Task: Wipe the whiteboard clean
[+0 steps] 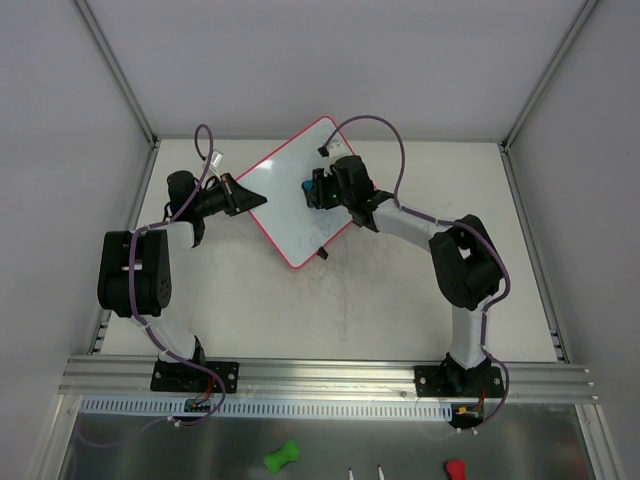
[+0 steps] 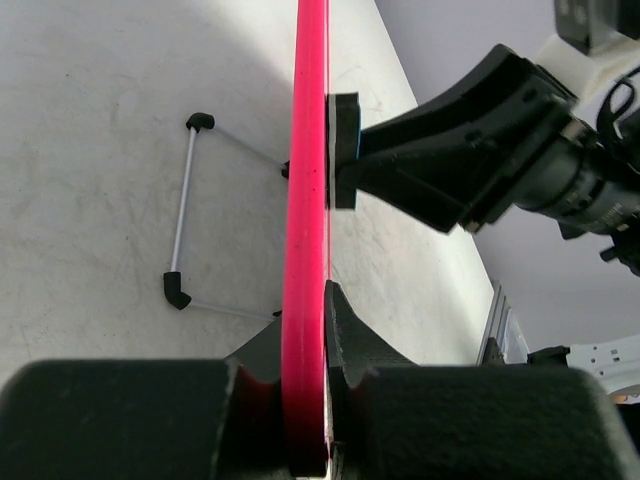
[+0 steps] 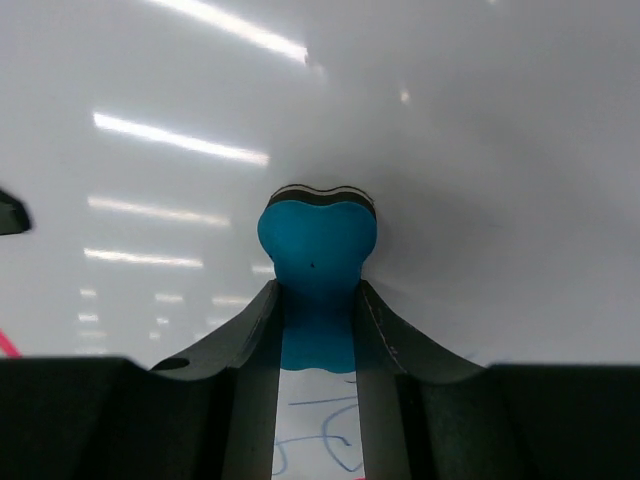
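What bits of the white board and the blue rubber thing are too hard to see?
Blue scribbles: right wrist view, mostly hidden behind the right gripper and its blue bone-shaped eraser.
Glossy white whiteboard with a pink frame: left wrist view shows it edge-on, so its face is hidden.
Top view: the gripper covers the board's middle; scribbles are too small there.
Small red object: top view, cut off by the bottom edge.

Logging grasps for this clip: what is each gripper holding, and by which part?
The left gripper clamps the whiteboard by its pink-red edge. The right gripper pinches the blue eraser by its waist, dark felt face toward the board.
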Robot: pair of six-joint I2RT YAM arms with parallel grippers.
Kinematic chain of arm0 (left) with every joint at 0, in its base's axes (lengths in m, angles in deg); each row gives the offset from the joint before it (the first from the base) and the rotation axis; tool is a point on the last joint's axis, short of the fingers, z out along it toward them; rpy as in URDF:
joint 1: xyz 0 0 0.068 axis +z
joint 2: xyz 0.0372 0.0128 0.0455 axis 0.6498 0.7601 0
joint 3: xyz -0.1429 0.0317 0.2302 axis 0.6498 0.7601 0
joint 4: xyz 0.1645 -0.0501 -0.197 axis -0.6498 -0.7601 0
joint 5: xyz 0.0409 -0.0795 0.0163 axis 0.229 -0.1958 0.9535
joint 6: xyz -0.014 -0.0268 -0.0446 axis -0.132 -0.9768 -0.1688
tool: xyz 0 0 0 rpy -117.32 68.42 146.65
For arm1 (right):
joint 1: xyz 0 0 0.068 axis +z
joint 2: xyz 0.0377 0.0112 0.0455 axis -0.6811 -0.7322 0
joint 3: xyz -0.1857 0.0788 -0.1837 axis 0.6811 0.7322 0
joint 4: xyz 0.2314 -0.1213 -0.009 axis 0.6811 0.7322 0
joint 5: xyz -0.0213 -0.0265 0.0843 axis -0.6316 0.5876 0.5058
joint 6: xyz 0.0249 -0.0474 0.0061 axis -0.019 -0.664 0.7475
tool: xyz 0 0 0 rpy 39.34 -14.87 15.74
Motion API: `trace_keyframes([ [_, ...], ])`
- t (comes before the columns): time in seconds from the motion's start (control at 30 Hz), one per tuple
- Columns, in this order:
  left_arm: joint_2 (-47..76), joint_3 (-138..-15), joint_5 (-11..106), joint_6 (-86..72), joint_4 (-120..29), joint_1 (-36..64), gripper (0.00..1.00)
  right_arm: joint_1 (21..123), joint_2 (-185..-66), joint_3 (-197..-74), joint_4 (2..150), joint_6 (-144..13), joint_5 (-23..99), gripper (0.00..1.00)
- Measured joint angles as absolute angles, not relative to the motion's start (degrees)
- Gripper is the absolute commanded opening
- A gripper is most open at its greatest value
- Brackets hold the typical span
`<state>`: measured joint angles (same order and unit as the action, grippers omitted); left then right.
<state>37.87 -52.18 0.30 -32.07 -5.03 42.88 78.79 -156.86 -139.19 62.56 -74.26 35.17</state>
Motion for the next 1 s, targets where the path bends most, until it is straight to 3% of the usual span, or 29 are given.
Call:
trace_keyframes([
  [0.33,37.89,-52.18,0.1,-31.92,-5.01,42.88,0.0,84.41,-159.13,-147.08,67.68,-76.99,36.03,0.0],
  [1.0,38.31,-52.29,-0.62,-31.96,-4.57,42.9,0.0,70.22,-172.69,-174.57,82.59,-69.54,36.88,0.0],
])
